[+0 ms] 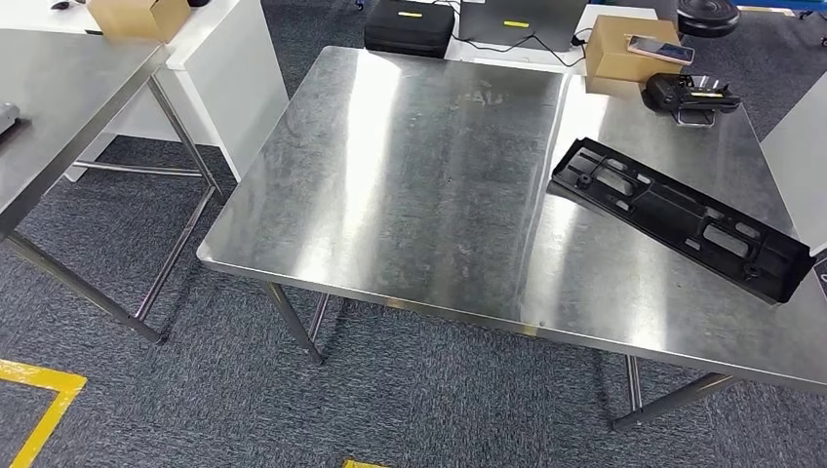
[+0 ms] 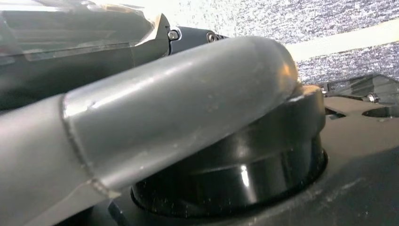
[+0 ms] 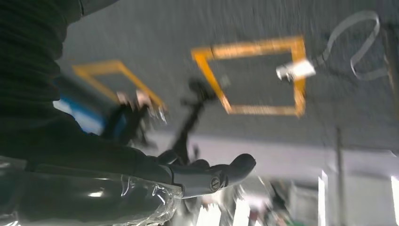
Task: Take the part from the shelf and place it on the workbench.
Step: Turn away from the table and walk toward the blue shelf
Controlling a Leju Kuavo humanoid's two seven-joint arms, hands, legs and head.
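The part (image 1: 678, 216) is a long black plastic frame with cut-outs. It lies flat and slantwise on the right side of the steel workbench (image 1: 410, 185), one end near the right edge, and nothing touches it. In the right wrist view my right hand (image 3: 202, 174) stretches its dark fingers out with nothing in them; the picture is blurred, with grey floor and yellow tape behind. The left wrist view brings my left hand (image 2: 164, 117) very close: its thick grey thumb lies across the picture and its fingers are hidden.
A black device (image 1: 692, 95) sits at the workbench's far right corner, beside a cardboard box (image 1: 629, 49) with a phone on it. A black case (image 1: 410, 24) stands beyond the far edge. A second steel table (image 1: 59, 107) stands at left. Yellow tape (image 1: 39, 405) marks the carpet.
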